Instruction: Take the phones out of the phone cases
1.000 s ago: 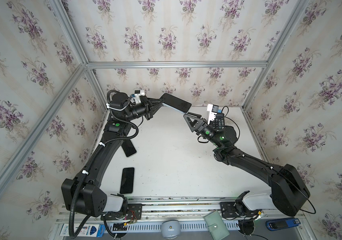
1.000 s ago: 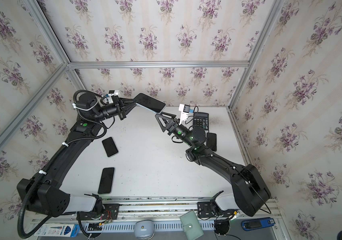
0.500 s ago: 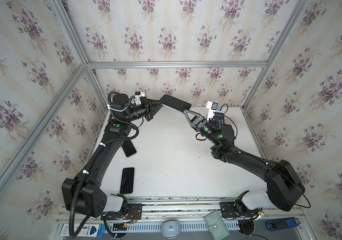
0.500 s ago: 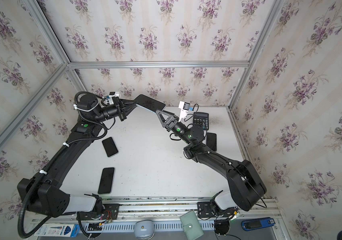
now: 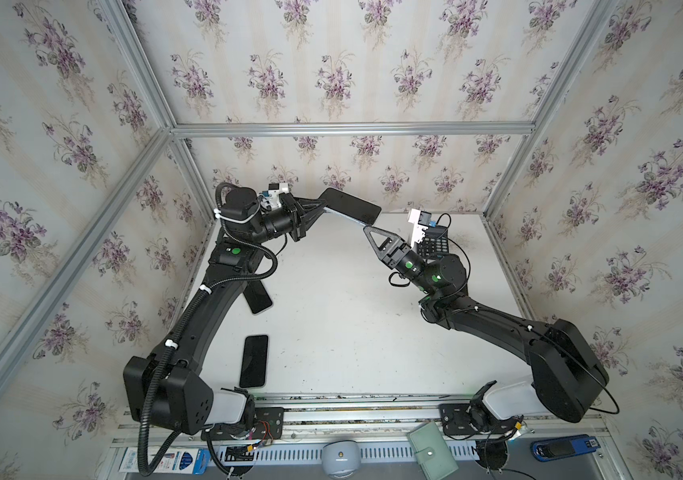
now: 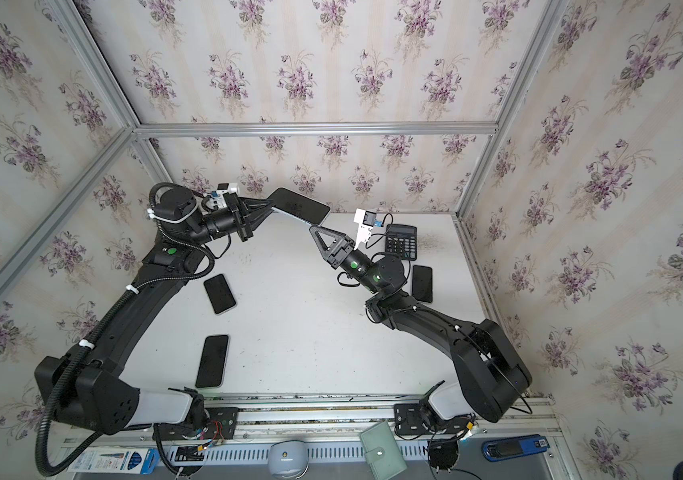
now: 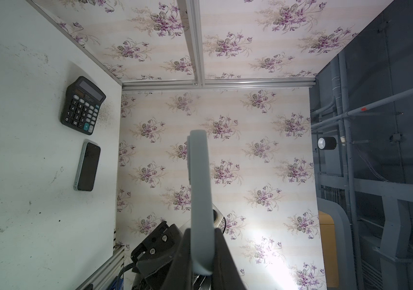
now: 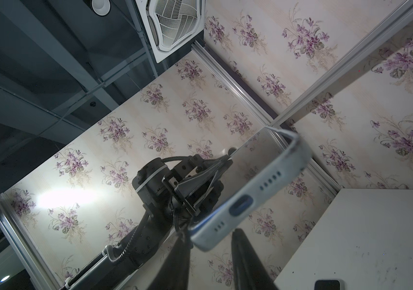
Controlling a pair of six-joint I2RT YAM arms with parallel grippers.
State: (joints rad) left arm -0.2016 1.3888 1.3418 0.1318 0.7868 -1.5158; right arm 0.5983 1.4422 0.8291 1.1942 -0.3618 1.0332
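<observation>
The phone (image 5: 350, 204) (image 6: 300, 205), dark screen up, sits in a pale grey-blue phone case (image 7: 199, 188) (image 8: 258, 190) and is held in the air over the table's back. My left gripper (image 5: 323, 205) (image 6: 271, 205) (image 7: 201, 233) is shut on one end of the case. My right gripper (image 5: 366, 229) (image 6: 312, 229) (image 8: 210, 233) is at the opposite end. Its jaws straddle a corner of the case there. One finger (image 8: 181, 251) lies against the case, the other finger (image 8: 243, 251) stands off with a gap.
A black calculator (image 5: 435, 245) (image 7: 83, 105) lies at the back right, with a phone (image 6: 422, 283) (image 7: 87, 166) beside it. Two more phones (image 5: 254, 360) (image 5: 258, 297) lie on the left of the white table (image 5: 344, 316). A green wallet (image 5: 433, 451) sits past the front rail.
My right gripper has barely moved at the phone's near corner, and its jaws have narrowed around it. The left arm and the phone have stayed put.
</observation>
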